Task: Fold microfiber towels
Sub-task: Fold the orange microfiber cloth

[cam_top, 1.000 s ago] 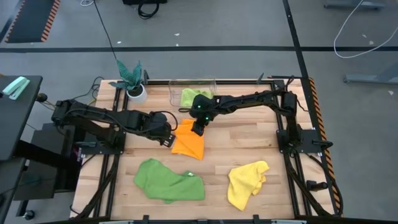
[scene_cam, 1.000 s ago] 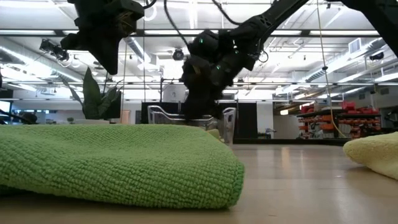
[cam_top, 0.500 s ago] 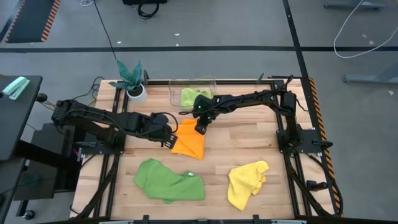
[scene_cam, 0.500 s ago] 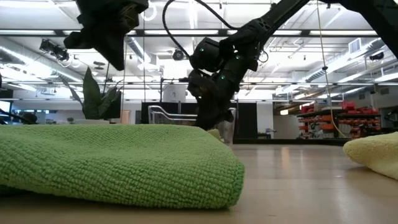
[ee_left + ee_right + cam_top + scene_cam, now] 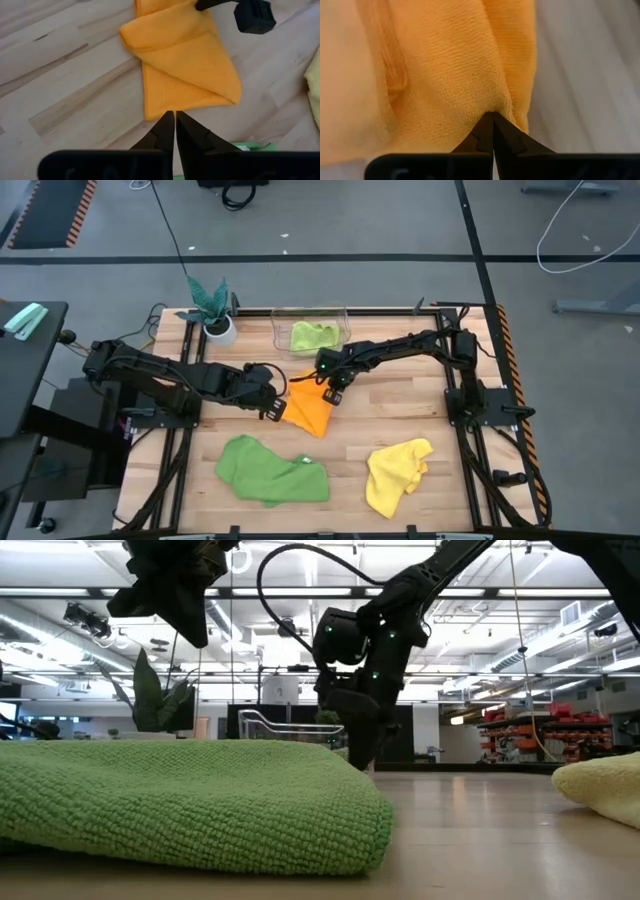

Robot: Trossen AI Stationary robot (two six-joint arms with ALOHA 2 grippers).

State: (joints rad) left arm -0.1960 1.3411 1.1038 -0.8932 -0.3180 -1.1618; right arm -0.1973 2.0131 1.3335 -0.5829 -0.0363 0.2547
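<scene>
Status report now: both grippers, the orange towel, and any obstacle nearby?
Right gripper shut on the orange microfiber towel, pinching its far edge. Left gripper shut, at the towel's left edge, holding nothing visible. Clear plastic bin behind, apart; nothing in the way.

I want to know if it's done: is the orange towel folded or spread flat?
Folded. The orange towel lies doubled over, one layer overlapping another, with a visible crease.

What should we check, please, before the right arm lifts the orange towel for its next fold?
1. Right gripper shut on orange towel: ok.
2. Left gripper shut, empty, beside the towel's edge: ok.
3. Towel lying folded on the table, apart from the other cloths: ok.
4. Yellow towel and darker green towel out of the way: ok.
5. Grip catches every layer: cannot tell.
</scene>
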